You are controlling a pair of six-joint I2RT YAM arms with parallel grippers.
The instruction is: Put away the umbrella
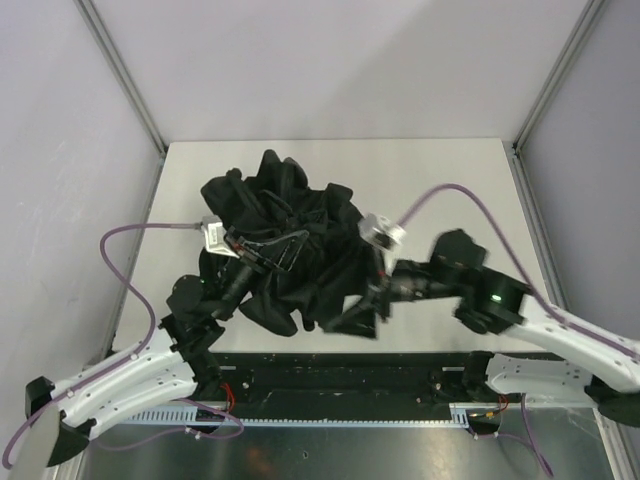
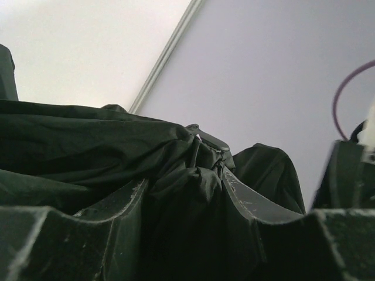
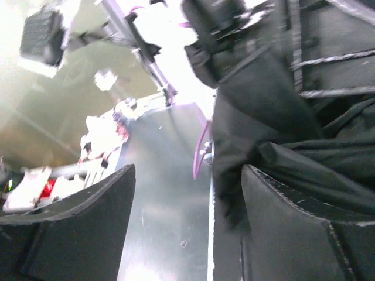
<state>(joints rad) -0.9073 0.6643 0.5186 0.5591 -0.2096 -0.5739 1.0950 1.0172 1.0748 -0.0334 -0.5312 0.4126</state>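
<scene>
The umbrella (image 1: 290, 225) is a crumpled heap of black fabric with thin ribs showing, held up above mid-table. My left gripper (image 1: 268, 255) reaches into its left side. In the left wrist view the gripper (image 2: 184, 187) is shut on a bunched fold of the umbrella (image 2: 88, 140), with cloth filling the gap between the fingers (image 2: 252, 205). My right gripper (image 1: 368, 305) sits at the heap's lower right edge. In the right wrist view the gripper (image 3: 188, 175) stands open. Umbrella (image 3: 281, 117) fabric hangs against the right finger (image 3: 281, 222). The handle is hidden.
The pale table (image 1: 450, 180) is walled by grey panels with metal corner posts (image 1: 120, 70). Purple cables (image 1: 460, 190) loop over both arms. A metal base plate (image 1: 350, 375) runs along the near edge, also seen as the shiny plate (image 3: 164, 193) between the right fingers.
</scene>
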